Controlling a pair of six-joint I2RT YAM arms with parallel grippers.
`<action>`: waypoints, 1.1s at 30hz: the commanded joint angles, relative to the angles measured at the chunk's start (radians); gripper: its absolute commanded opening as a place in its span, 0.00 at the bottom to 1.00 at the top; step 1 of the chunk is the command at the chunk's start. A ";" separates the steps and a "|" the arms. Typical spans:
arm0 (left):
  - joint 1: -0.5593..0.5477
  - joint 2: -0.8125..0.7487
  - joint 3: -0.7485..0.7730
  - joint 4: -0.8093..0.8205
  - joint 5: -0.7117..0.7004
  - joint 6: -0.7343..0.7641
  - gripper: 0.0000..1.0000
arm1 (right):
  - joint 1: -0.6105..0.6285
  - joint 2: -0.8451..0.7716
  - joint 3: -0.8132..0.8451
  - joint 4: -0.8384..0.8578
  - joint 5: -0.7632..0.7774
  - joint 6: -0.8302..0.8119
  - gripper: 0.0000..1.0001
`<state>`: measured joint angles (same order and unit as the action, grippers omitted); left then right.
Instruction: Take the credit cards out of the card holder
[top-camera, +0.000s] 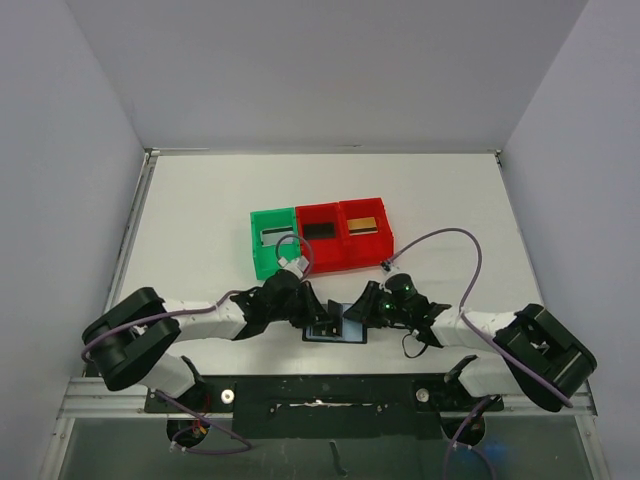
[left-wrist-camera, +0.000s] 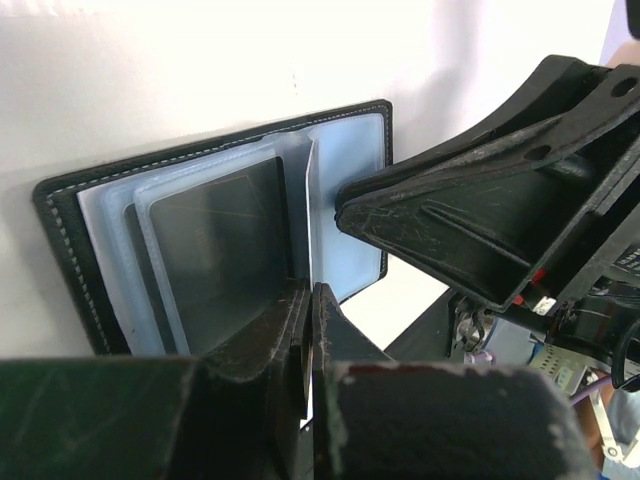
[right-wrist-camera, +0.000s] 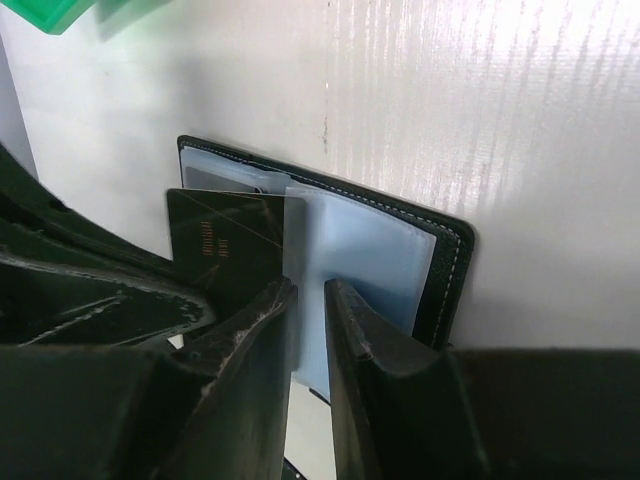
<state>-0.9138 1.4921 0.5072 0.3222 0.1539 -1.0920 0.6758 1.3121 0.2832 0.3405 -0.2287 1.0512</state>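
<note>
Card holder lies open on table, directly between my two grippers. Left gripper: jaws pressed together on edge of its clear sleeve. Right gripper: jaws narrowly apart, blue pocket leaf in gap (not clamped, far as I see). Dark card just beside right fingertips.

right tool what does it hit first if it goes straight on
The right tool would probably meet the clear pocket flap of the wallet first; the flap sits in the tool's gap, though depth is hard to judge.
</note>
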 joint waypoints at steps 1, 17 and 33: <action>0.007 -0.120 0.028 -0.073 -0.080 0.036 0.00 | -0.008 -0.055 0.008 -0.085 0.056 -0.033 0.22; 0.214 -0.504 0.039 -0.247 0.045 0.223 0.00 | -0.053 -0.331 0.329 -0.208 0.234 -0.269 0.67; 0.460 -0.490 0.241 -0.053 0.095 0.262 0.00 | -0.341 -0.254 0.505 -0.047 -0.071 -0.226 0.96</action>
<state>-0.4782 1.0725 0.8360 0.1024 0.1665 -0.8330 0.3817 1.0595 0.8886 0.1452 -0.0780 0.7227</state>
